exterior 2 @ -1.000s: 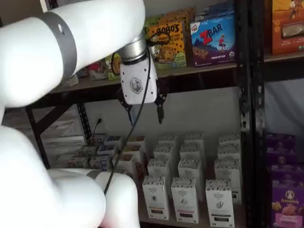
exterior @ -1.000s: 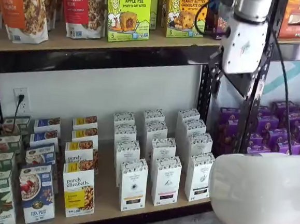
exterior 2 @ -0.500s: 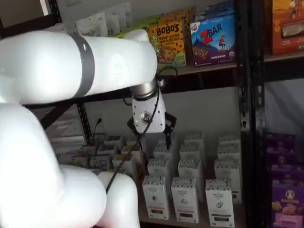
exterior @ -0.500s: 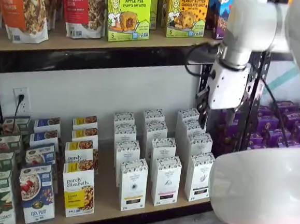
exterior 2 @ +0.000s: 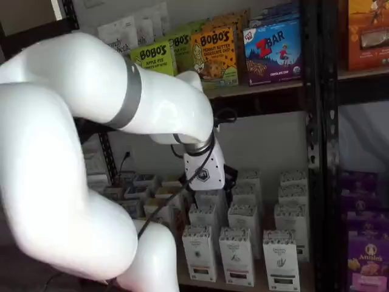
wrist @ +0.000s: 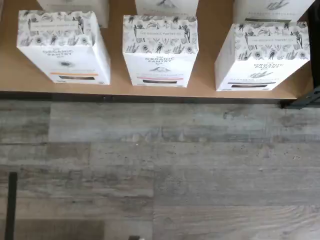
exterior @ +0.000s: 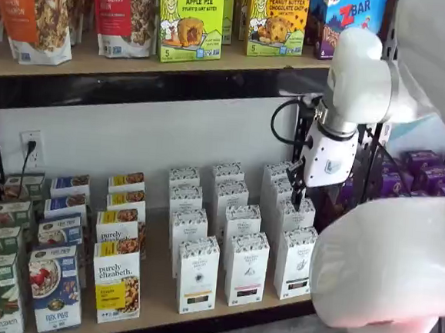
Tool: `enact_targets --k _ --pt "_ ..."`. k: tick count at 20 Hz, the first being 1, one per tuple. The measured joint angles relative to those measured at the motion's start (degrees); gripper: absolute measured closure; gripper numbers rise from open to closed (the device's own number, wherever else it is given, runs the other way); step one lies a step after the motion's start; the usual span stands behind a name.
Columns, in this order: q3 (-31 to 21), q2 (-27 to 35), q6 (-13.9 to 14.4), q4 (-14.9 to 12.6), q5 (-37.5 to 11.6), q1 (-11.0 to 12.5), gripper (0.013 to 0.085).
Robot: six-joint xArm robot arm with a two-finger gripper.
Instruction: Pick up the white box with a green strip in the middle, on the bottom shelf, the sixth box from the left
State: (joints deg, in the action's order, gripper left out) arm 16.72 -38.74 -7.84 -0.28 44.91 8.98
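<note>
The white box (exterior: 295,262) stands at the right end of the front row on the bottom shelf (exterior: 157,286). It has a speckled top and a short dark strip low on its front. It also shows in a shelf view (exterior 2: 281,259) and in the wrist view (wrist: 262,55). My gripper (exterior: 297,192) hangs in front of the right column of white boxes, higher than the white box. Two black fingers show below its white body (exterior 2: 204,175), with a plain gap and nothing held.
Two like white boxes, one with a pink strip (wrist: 160,50) and one with an orange strip (wrist: 63,47), stand beside it. A "purely elizabeth" box (exterior: 117,282) and cereal boxes are further left. A black upright (exterior 2: 313,140) and purple boxes (exterior 2: 369,258) are at the right. Grey plank floor (wrist: 160,170) lies below.
The gripper has come down from the level of the upper shelf to just above the white boxes. The arm's wrist has come down in both shelf views.
</note>
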Motion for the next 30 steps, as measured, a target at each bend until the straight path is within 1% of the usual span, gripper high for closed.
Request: enact_targets --k 3,4,6,7,13,16,20,26,27,30 --pt "-0.08 3.19 0.58 -1.24 -3.2 0.3 0.013" --pt "-0.41 4.38 -0.02 -0.7 -5.28 0.51 0.013" --pt "-0.4 7.55 -2.2 1.63 -8.41 0.84 0.013" --pt "-0.18 9.39 -2.38 1.81 -9.77 0.85 0.013" --pt "0.95 18.97 2.33 -3.38 -17.72 0.47 0.013" --pt "2.47 24.64 1.88 -3.08 -21.04 0.64 0.013" --pt "5.04 32.69 -0.66 -1.78 -26.8 2.05 0.013" --pt "11.78 45.39 -2.17 -3.43 -30.55 5.07 0.013" --pt "12.48 46.84 -2.57 -3.29 -31.37 5.31 0.013" --pt "15.57 51.78 -5.79 -0.6 -33.8 5.89 0.013"
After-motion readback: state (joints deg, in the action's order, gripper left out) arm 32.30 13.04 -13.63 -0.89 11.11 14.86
